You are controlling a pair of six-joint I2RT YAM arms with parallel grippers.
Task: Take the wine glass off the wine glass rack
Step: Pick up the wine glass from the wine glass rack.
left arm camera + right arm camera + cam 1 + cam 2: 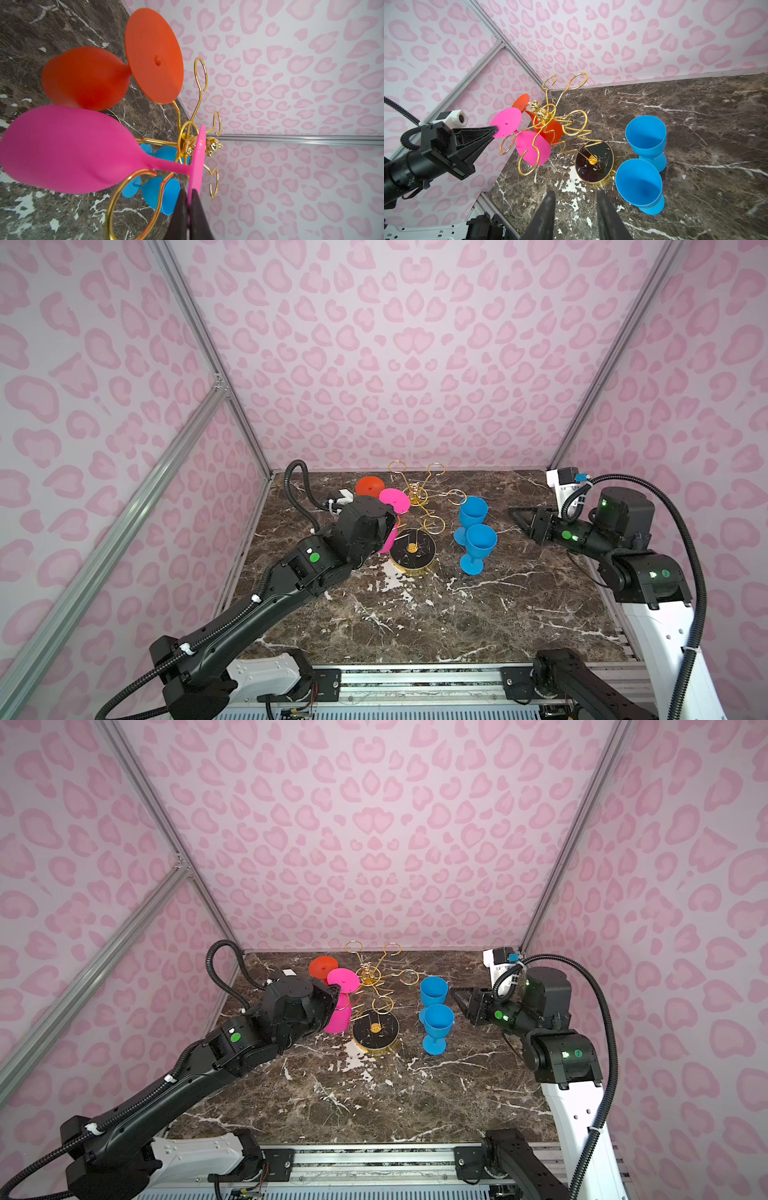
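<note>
Closest on the marble table (415, 622), two blue glasses (638, 182) stand upright just right of the rack (604, 155) base. Off to their side, the right claw (576, 191) hovers, fingers apart, holding nothing. The left claw (495, 130) is pinched tight on the foot of the upside-down pink wine glass (62, 149), whose stem sits at a rack loop. An orange glass (87, 79) hangs farther back.

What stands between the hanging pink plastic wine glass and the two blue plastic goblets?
The round black gold-rimmed base of the gold wire rack stands there; both top views show it.
</note>
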